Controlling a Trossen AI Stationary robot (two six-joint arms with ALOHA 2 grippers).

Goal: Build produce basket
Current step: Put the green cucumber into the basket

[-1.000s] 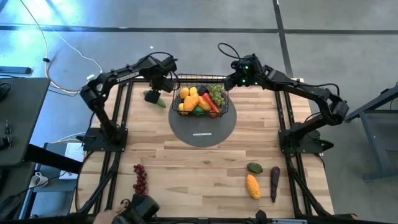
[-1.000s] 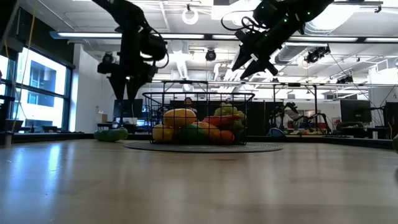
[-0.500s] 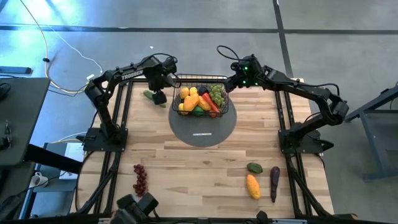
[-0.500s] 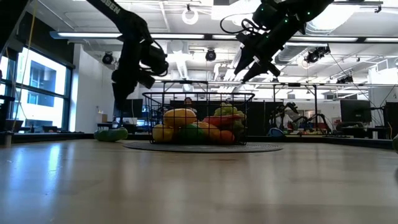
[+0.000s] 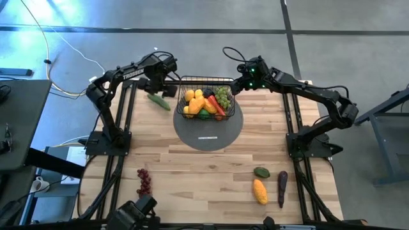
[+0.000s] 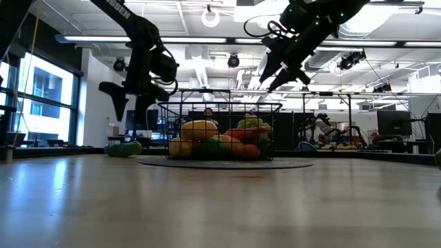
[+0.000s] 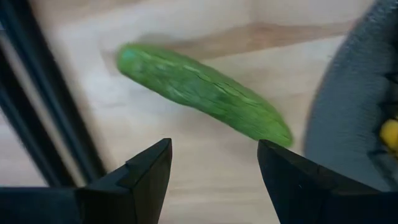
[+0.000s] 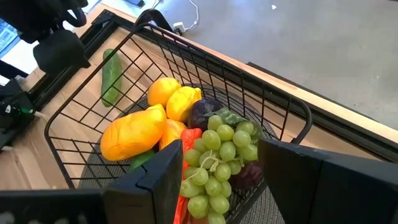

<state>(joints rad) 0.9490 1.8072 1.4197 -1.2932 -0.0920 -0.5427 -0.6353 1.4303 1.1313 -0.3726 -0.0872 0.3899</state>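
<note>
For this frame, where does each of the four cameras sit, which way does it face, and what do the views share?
High view: overhead, straight down; both arms, basket, table.
Low view: table height, level across; arms enter from above.
Left wrist view: past the open left gripper at the cucumber.
Right wrist view: past the open right gripper into the basket.
Shared: cucumber and basket show in all four.

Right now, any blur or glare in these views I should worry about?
Left wrist view: cucumber smeared by motion blur. Low view: backlit by ceiling lights, arms silhouetted, basket still readable. High view: bluish glare on the floor upper left. Right wrist view: sharp.
</note>
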